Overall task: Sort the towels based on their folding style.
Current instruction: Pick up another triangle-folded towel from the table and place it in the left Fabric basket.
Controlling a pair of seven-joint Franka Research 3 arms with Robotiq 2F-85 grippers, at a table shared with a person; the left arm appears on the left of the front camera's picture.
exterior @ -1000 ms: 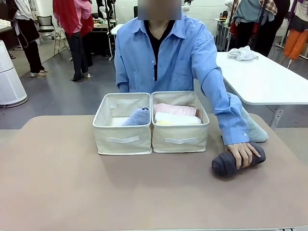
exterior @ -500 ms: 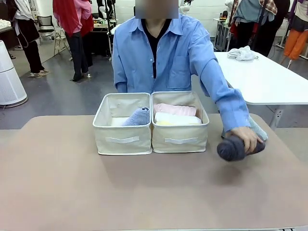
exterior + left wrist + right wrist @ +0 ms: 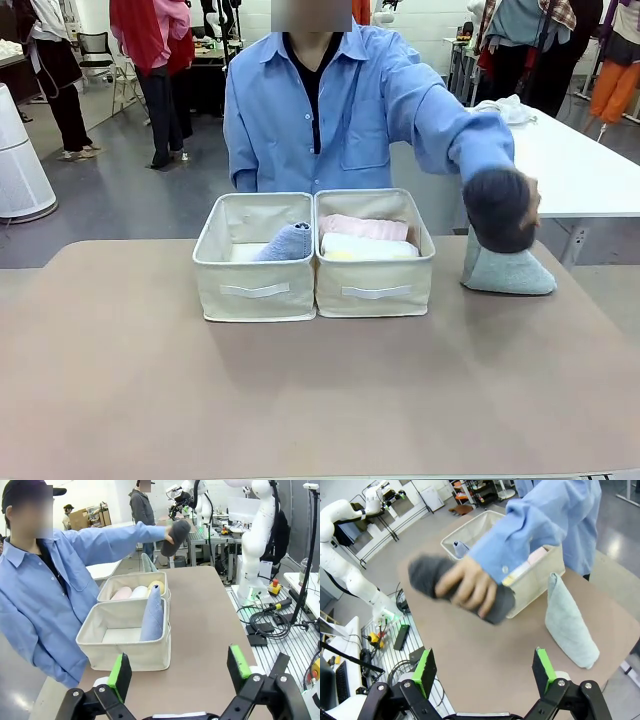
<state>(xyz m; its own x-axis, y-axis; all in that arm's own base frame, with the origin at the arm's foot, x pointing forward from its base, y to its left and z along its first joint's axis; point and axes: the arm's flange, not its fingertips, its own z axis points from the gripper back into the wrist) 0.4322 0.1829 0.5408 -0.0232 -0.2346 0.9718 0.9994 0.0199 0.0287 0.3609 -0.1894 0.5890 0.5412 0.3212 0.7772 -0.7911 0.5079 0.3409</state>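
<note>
The left gripper (image 3: 180,666) hangs above the table (image 3: 200,630), its 2 green-padded fingers spread wide with nothing between them. The right gripper (image 3: 485,666) also hangs above the table, its 2 fingers just as wide apart and empty. The person's hand (image 3: 466,587) is held well clear of the table, the blue-sleeved arm stretched out sideways at about shoulder height, fingers curled around a dark grey roll (image 3: 425,572). The person's other arm hangs down at the table's far edge.

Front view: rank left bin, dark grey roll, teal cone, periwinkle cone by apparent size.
1. Left bin.
2. Teal cone and dark grey roll: about alike; the roll, held up, covers part of the cone.
3. Periwinkle cone, mostly behind the bin wall.
</note>
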